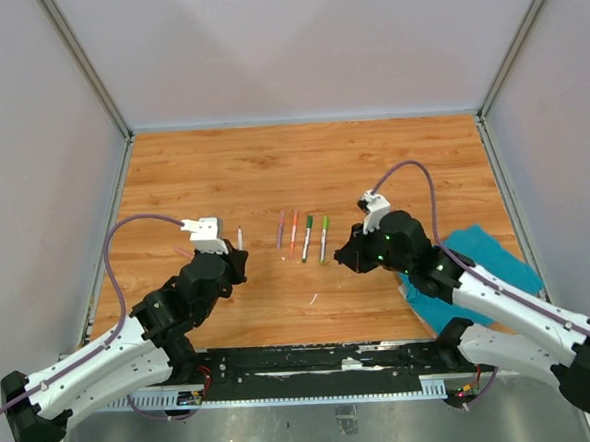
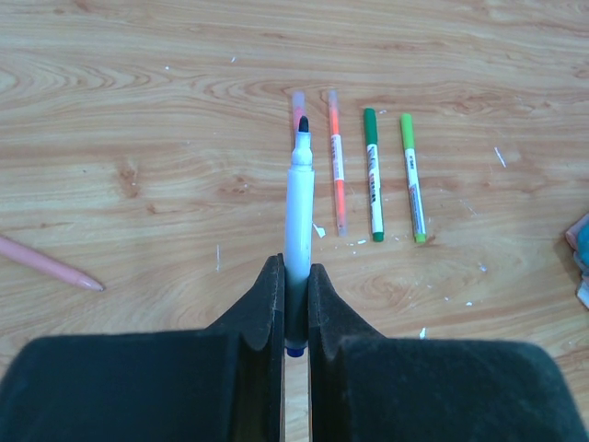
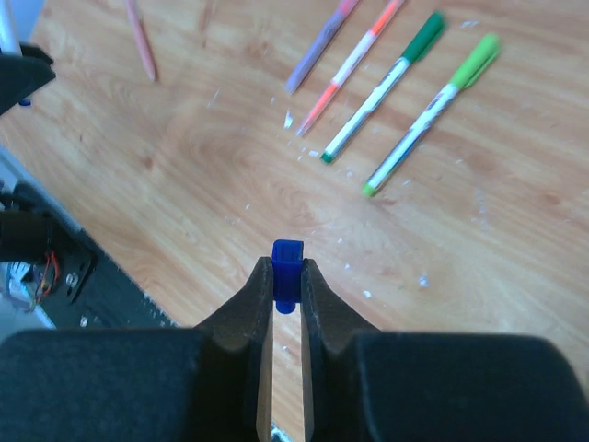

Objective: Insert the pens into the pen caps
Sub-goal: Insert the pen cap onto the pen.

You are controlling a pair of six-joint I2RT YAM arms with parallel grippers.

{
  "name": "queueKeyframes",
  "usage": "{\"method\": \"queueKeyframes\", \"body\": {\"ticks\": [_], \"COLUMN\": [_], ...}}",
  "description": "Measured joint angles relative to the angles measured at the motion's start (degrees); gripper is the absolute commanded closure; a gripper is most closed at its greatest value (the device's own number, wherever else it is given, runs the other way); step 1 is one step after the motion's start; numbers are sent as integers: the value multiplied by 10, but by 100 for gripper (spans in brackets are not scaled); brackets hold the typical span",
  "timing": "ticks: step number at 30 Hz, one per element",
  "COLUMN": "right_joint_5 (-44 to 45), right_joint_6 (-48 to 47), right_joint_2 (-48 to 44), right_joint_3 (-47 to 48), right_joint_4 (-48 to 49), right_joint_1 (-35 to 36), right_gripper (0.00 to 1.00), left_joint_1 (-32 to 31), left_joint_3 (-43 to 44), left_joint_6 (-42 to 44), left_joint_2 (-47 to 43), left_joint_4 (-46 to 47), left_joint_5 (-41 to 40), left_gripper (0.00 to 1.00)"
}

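Top external view: the wooden counter (image 1: 221, 165) carries everything, with a teal cloth (image 1: 493, 259) crumpled under the right arm, behind the right gripper (image 1: 345, 253). The left gripper (image 2: 294, 276) is closed tight on an uncapped pen (image 2: 298, 212), clamping the lower barrel so that the blue tail end shows between the fingers. The pen's long axis runs straight out ahead of that gripper, dark tip pointing away from it. Beyond that tip and off to the gripper's right, four pens lie flat on the counter in a row, just beside one another and roughly parallel to the uncapped pen. They are a purple pen (image 1: 280, 229), partly hidden behind the tip in the left wrist view, then an orange pen (image 2: 337, 175), a dark green pen (image 2: 373, 175) and a light green pen (image 2: 413, 180). Both green pens have their coloured ends farthest from the left gripper. A pink pen (image 2: 51, 264) lies apart to that gripper's left, set at a slant. The right gripper is pinched on a blue cap (image 3: 287, 262), which stands out past the fingertips and points forward from them, the row of pens lying ahead and to its right.
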Motion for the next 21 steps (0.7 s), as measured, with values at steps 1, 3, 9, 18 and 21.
{"method": "queueKeyframes", "body": {"ticks": [1, 3, 9, 18, 21], "right_joint_5": [5, 18, 68, 89, 77], "right_joint_6": [-1, -5, -18, -30, -35], "right_joint_2": [-25, -71, -174, -188, -184], "right_joint_3": [-19, -56, -134, -138, -129], "right_joint_4": [15, 42, 89, 81, 70], "right_joint_1": [-7, -18, -29, -30, -30], "right_gripper": [99, 100, 99, 100, 99], "left_joint_1": [0, 0, 0, 0, 0], "left_joint_3": [0, 0, 0, 17, 35], "left_joint_6": [2, 5, 13, 38, 48], "left_joint_2": [2, 7, 10, 26, 44], "left_joint_4": [4, 8, 18, 21, 25], "left_joint_5": [3, 6, 15, 33, 47], "left_gripper": [99, 100, 100, 100, 100]}}
